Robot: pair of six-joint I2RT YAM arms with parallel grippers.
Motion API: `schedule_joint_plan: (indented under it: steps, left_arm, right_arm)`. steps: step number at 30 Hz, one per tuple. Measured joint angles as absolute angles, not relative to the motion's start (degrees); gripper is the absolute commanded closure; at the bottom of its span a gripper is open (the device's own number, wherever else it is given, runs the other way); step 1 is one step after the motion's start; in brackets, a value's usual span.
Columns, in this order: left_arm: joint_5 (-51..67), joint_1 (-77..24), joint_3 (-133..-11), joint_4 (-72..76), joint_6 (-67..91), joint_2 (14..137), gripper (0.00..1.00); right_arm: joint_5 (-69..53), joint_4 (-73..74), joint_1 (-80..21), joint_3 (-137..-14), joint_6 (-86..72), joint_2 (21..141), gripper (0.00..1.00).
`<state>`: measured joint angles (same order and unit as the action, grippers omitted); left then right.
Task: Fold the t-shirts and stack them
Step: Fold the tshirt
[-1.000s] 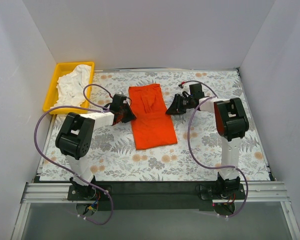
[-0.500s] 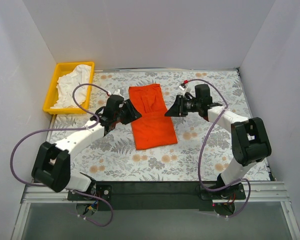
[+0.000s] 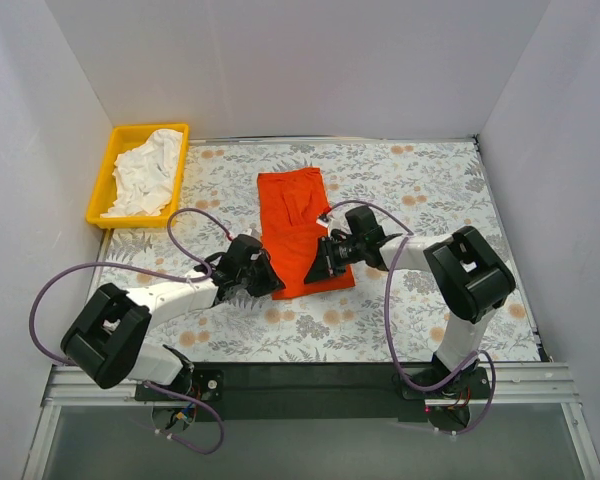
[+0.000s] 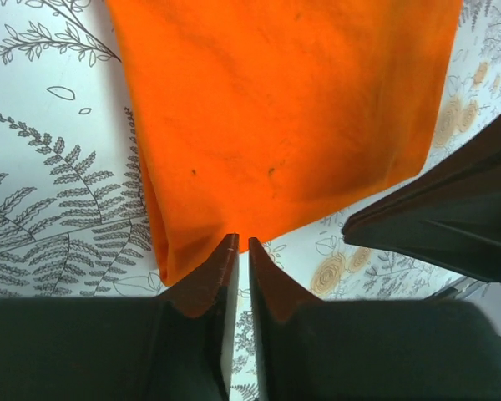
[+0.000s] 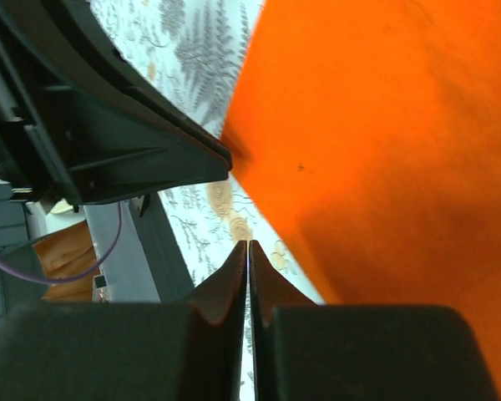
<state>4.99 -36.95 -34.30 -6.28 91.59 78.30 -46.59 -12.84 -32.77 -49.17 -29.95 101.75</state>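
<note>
Orange shirt (image 3: 298, 225) lies flat mid-table (image 3: 430, 190), folded to a long strip. White shirt (image 3: 148, 172) sits bunched in the yellow tray (image 3: 150, 127), far left. Left gripper (image 4: 242, 244) is at the strip's near hem, fingers almost pressed together. Right gripper (image 5: 248, 246) is just off the near edge, fingers pressed together, nothing between

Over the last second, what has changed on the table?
Both arms swung toward the near end of the orange-red t-shirt. The left pincer is now shut by its near-left corner, and the right pincer is shut at its near edge. Nothing is visibly gripped. That shirt and the white t-shirt in the yellow tray stayed put.
</note>
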Motion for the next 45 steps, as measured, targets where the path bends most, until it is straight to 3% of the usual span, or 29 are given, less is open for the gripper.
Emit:
schedule_joint_plan:
  steps: [5, 15, 30, 37, 40, 41, 43, 45]
  left_arm:
    - [4.23, -36.95, -32.49, -3.79, 92.33, 81.12, 0.95]
    - [3.46, -36.88, -25.04, 2.92, 97.25, 77.62, 1.0]
    - [2.76, -36.58, -23.86, 2.5, 97.71, 75.81, 1.0]
    - [1.96, -36.53, -26.3, -4.56, 94.63, 74.19, 0.86]
    - [2.09, -36.56, -28.95, -8.23, 93.54, 74.08, 0.74]
    - [2.09, -36.56, -29.98, -9.41, 93.36, 73.89, 0.66]
    - [2.02, -36.62, -32.21, -11.99, 93.19, 72.77, 0.57]
    - [1.08, -36.88, -34.44, -14.41, 93.6, 70.67, 0.45]
  right_arm:
    - [-46.37, -14.55, -32.88, -49.17, -30.06, 107.77, 0.99]
    - [-48.31, -18.35, -31.16, -46.96, -29.52, 110.45, 0.99]
    - [-55.13, -18.17, -10.5, -35.07, -24.25, 104.12, 0.99]
    - [-49.93, -11.97, -8.43, -33.98, -21.08, 97.03, 0.92]
    - [-46.72, -7.01, -8.86, -35.16, -19.57, 93.21, 0.85]
    - [-45.54, -5.06, -9.19, -35.99, -19.16, 91.94, 0.82]
    - [-42.52, -1.19, -10.02, -37.95, -18.39, 89.23, 0.7]
    - [-38.33, 2.9, -11.51, -40.1, -17.76, 86.59, 0.64]
